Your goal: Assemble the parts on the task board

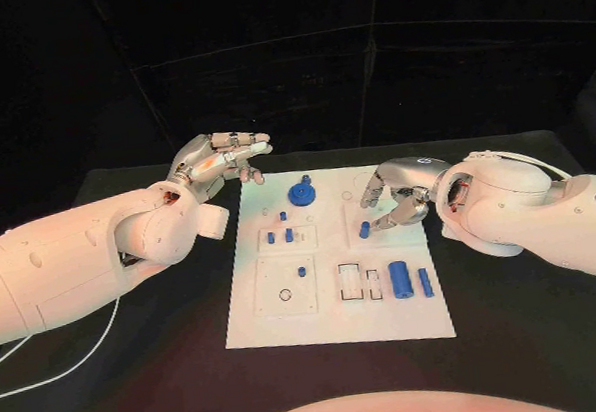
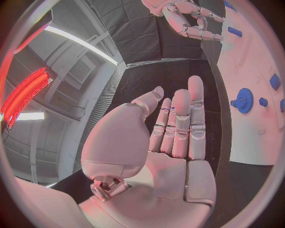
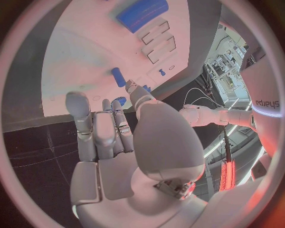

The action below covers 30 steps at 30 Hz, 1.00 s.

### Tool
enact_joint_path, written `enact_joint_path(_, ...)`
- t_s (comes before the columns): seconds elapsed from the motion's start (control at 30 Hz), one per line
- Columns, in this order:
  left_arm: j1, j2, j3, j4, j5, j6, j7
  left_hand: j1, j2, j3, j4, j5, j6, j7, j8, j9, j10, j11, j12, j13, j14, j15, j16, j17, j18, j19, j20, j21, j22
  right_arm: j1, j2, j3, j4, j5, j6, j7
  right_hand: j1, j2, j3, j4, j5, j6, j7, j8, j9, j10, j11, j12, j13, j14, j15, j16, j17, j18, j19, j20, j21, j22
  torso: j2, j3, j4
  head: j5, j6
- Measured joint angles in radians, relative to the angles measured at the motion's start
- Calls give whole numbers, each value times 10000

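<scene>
White task board (image 1: 332,313) sits mid-table, two blue cylinders (image 1: 410,280) lying side by side at its near right, small pegs (image 1: 287,235) standing mid-left, blue gear (image 1: 303,193) at the far end. Right hand (image 1: 401,192) hovers over the board's far right, fingers curled, a small blue part (image 1: 365,229) just beside its fingertips; can't tell if held. Left hand (image 1: 214,160) is raised off the far-left corner, fingers extended, holding nothing.

Black table (image 1: 546,339) spans scene, surface matte, pinkish light falling on near part. Black curtain backdrop (image 1: 368,47) behind far edge, faint seams crossing it. Left wrist view: pale ceiling panels (image 2: 65,85), long strip light (image 2: 83,43), glowing red fixture (image 2: 26,90), dark drape (image 2: 128,35). Right wrist view: red glowing fixture (image 3: 227,175), cluttered shelving (image 3: 228,59) far off.
</scene>
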Motion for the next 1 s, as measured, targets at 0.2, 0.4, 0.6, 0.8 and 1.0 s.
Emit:
enact_joint_path(0.2, -6, 6, 0, -12, 0, 14, -3, 0, 0, 0, 0, 0, 0, 0, 0, 0, 0, 0, 0, 0, 0, 0, 0, 1, -1, 0, 0, 0, 1, 3, 235, 0, -124, -197, 467, -67, 189, 84, -97, -17, 0, 92, -21, 0, -1, 59, -58, 181, 0, 0, 0, -40, -40, 0, 0, 0, -39, -30, 0, -4, 6, -5, -46)
enact_joint_path(0.4, -8, 14, 0, -21, 0, 25, -5, 0, 0, 0, 0, 0, 0, 0, 0, 0, 0, 0, 0, 0, 0, 0, 0, 1, -1, 0, 0, 0, 1, 2, 437, -6, -291, -304, 816, -64, 419, 314, -147, 9, 57, 312, 57, 0, -1, 647, -140, 433, -16, 24, -24, -177, -249, -1, 41, -41, -39, 8, 4, -5, 6, -8, -49)
enact_joint_path(0.6, -15, 40, -3, -32, 0, 39, -7, 0, 0, 0, 0, 0, 0, 0, 0, 0, 0, 0, 40, 0, 0, 0, 0, 1, -1, 0, 0, 0, 2, -5, 607, -8, -452, -430, 1010, -42, 684, 580, 330, -63, 58, 622, 61, 39, -2, 1155, -176, 433, -82, 38, -39, -195, -244, 0, 127, -127, 39, 198, 3, -5, 6, -13, -76)
enact_joint_path(0.8, -20, 49, -3, -38, 0, 54, -9, 0, 0, 0, 0, 0, 0, 0, 0, 0, 0, 0, 40, 0, 0, 0, 0, -7, 0, 0, 0, 0, 2, -23, 741, -9, -573, -524, 1135, -6, 684, 580, 701, -31, 57, 838, 51, 66, -2, 1525, -225, 296, -82, 0, -76, -122, -157, -1, 218, -144, 84, 309, 3, -1, 6, -14, -98)
enact_joint_path(1.0, -23, 51, -4, -43, 0, 65, -11, 0, 0, 0, 0, 0, 0, 0, 0, 0, 0, 0, 40, 0, 0, 0, 0, -7, 0, 0, 0, 0, -1, -58, 840, -11, -680, -584, 1213, 45, 684, 580, 915, -27, 57, 901, 42, 66, -3, 1671, -234, 137, -82, 0, -75, -117, -145, -1, 218, -144, 124, 344, 3, 1, 5, -14, -126)
